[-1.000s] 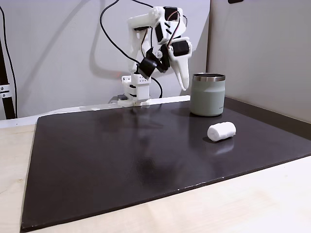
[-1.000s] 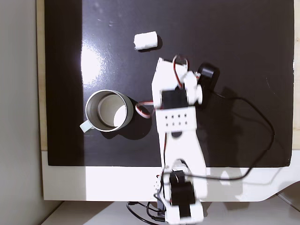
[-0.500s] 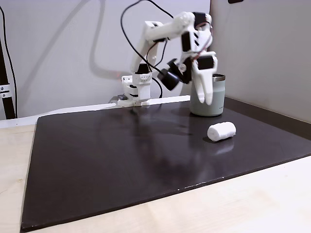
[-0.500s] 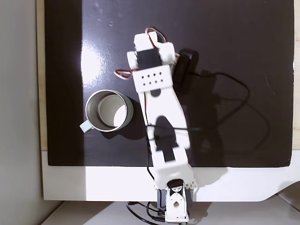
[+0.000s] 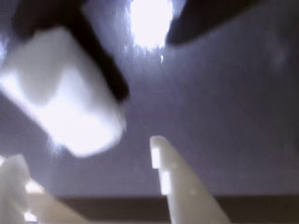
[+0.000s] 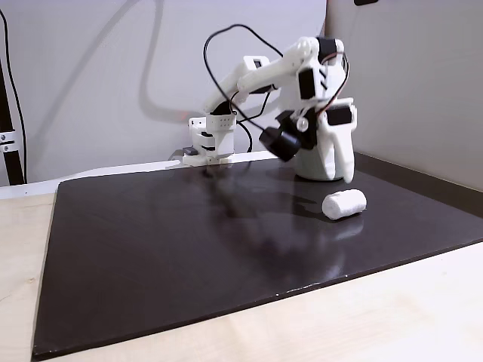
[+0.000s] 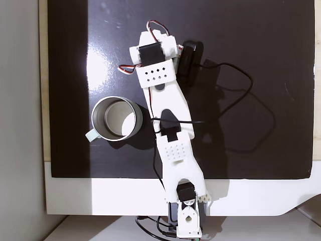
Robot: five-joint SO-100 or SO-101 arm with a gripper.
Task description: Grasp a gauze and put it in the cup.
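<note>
The gauze [image 6: 344, 204], a small white roll, lies on its side on the dark mat, right of centre in a fixed view. My gripper [image 6: 341, 175] points down just above and behind it, not touching. In the wrist view the gauze [image 5: 65, 102] is a blurred white shape at upper left, and my gripper [image 5: 86, 149] is open, its two white fingers [image 5: 177, 186] wide apart below it. The cup [image 7: 116, 98] stands upright left of the arm in a fixed view from above, with nothing visible inside. There the wrist covers the gauze.
A dark mat [image 6: 189, 249] covers most of the pale wooden table [image 6: 377, 317]. The arm's base [image 6: 211, 143] sits at the mat's far edge, with a black cable looping above it. A grey wall panel [image 6: 407, 75] stands close behind the cup on the right.
The arm has reached further out and lowered over the gauze. From above it now covers the gauze. Gauze and cup have not moved.
</note>
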